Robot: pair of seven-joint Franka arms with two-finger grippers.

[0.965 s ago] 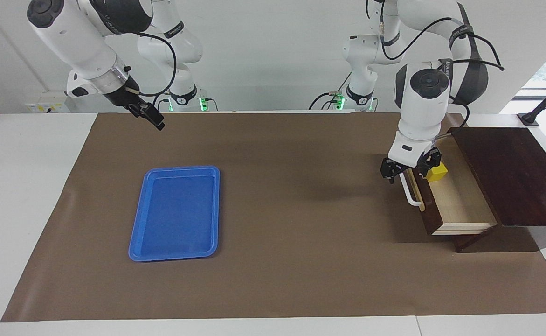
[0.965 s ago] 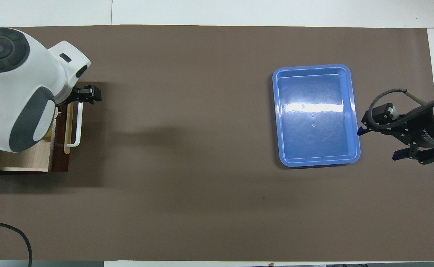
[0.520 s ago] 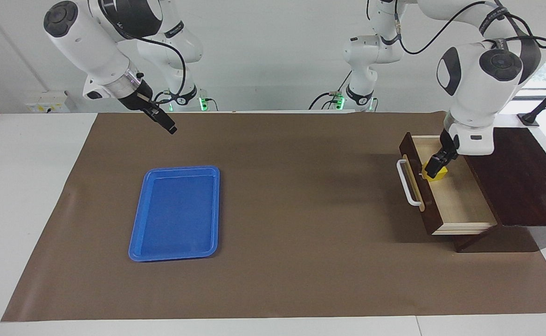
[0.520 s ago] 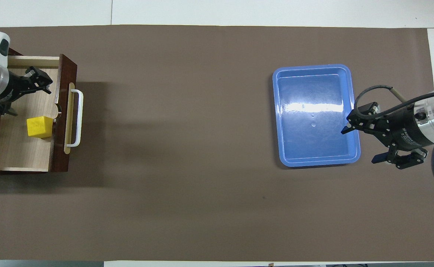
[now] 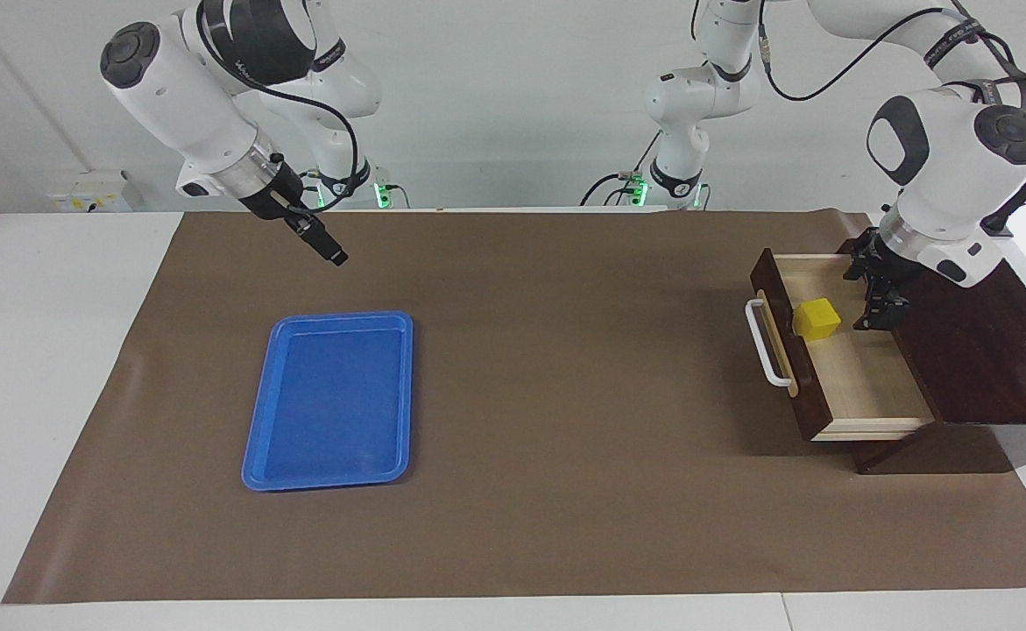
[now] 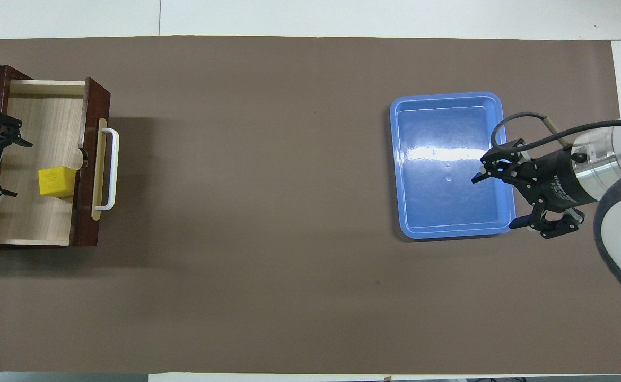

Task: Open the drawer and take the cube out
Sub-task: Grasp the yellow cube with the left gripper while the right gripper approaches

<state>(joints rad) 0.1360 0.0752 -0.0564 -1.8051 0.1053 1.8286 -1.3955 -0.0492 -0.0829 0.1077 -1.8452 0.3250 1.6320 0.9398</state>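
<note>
The drawer [image 5: 863,377] of the dark brown box [image 5: 977,342] stands pulled out, its white bar handle [image 5: 762,346] toward the table's middle. The yellow cube [image 5: 817,318] lies on the drawer's pale wood floor, close to the drawer front. My left gripper [image 5: 879,294] is open and empty over the drawer's inner end by the box, a little apart from the cube. In the overhead view the cube [image 6: 55,181] lies between the left gripper [image 6: 7,165] and the handle [image 6: 110,168]. My right gripper [image 5: 329,250] is open and empty, raised in the air.
A blue plastic tray [image 5: 330,399] lies empty on the brown mat toward the right arm's end. In the overhead view the right gripper [image 6: 498,200] hangs over the tray's [image 6: 451,164] edge. White table borders surround the mat.
My left gripper has moved from the drawer's handle across the open drawer to its inner end by the box, uncovering the cube. My right gripper has moved toward the blue tray.
</note>
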